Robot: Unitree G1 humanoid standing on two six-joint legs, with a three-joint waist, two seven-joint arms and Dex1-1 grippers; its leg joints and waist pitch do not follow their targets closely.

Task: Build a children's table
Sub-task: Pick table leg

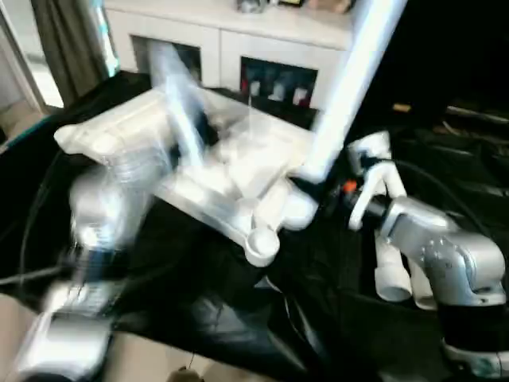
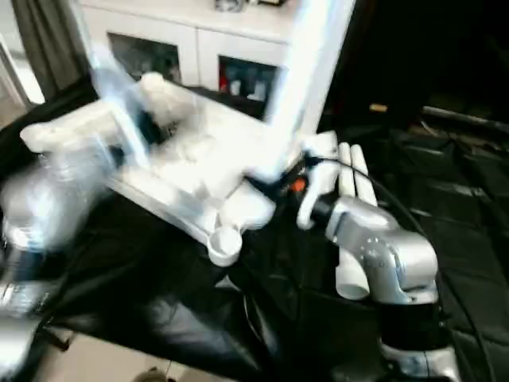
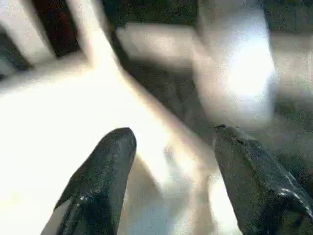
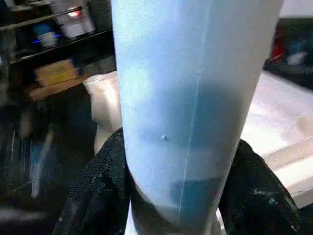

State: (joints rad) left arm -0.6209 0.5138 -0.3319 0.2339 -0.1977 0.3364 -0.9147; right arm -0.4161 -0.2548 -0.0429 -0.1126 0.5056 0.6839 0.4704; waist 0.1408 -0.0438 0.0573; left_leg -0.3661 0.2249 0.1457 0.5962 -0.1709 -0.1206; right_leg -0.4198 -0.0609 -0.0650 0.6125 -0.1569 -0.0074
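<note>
Clearly, one white leg is held in the right gripper, whose two black fingers are closed on both sides of the tube near its lower end. The leg is kept almost upright, leaning a little away from the robot, and its long axis is pointed down toward a corner socket on the near right side of the tabletop. The tabletop is placed upside down on the black sheeting, with its ribbed underside facing up and an empty round socket at the nearest corner. The foot of the leg is not yet seated in its socket, because the gripper still holds it above the tabletop.

The left gripper is seen above the underside of the tabletop with its fingers apart and nothing between them. The left arm is blurred, so its exact place over the far left part is not sure.

Two spare legs are laid just beside the right arm. For the coming push the right arm is judged the nearer one, and the leg should be pressed straight along its own axis into the socket
</note>
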